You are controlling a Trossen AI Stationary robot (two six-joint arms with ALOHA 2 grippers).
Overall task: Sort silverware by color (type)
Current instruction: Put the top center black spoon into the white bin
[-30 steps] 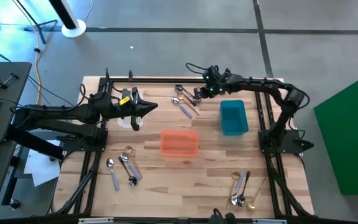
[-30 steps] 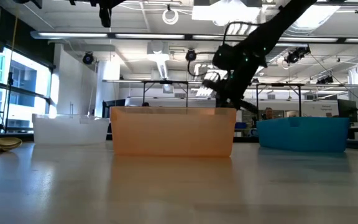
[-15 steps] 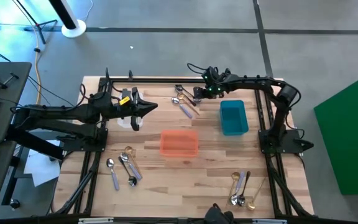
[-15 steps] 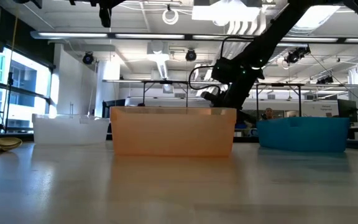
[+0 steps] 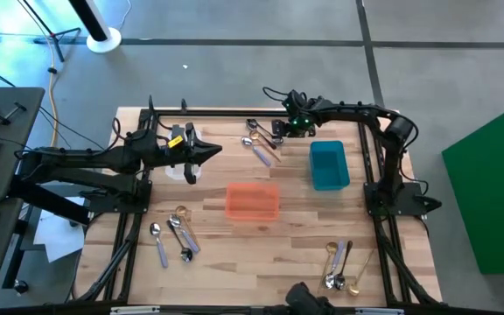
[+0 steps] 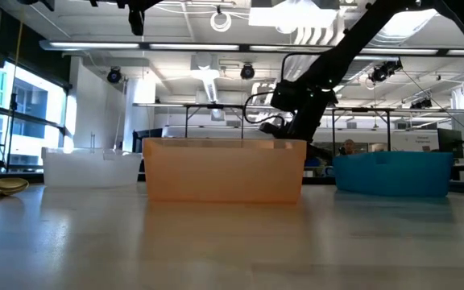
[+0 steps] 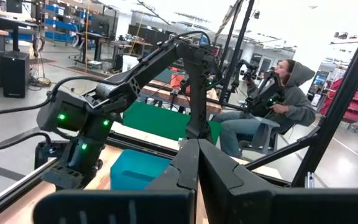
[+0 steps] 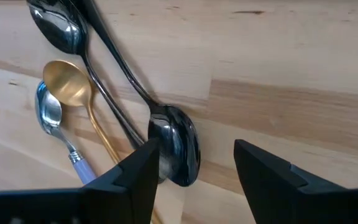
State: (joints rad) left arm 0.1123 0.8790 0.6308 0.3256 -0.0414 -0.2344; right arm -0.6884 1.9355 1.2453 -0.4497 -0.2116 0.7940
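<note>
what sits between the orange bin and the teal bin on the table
Nothing: in the high view the stretch between orange bin and teal bin is bare wood.

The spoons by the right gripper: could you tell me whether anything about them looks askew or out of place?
Yes. The four spoons there lie crossed in a mixed heap: two black spoons, a gold spoon and a lavender-handled spoon overlap on the table. The open right gripper sits over one black bowl, unsorted.
</note>
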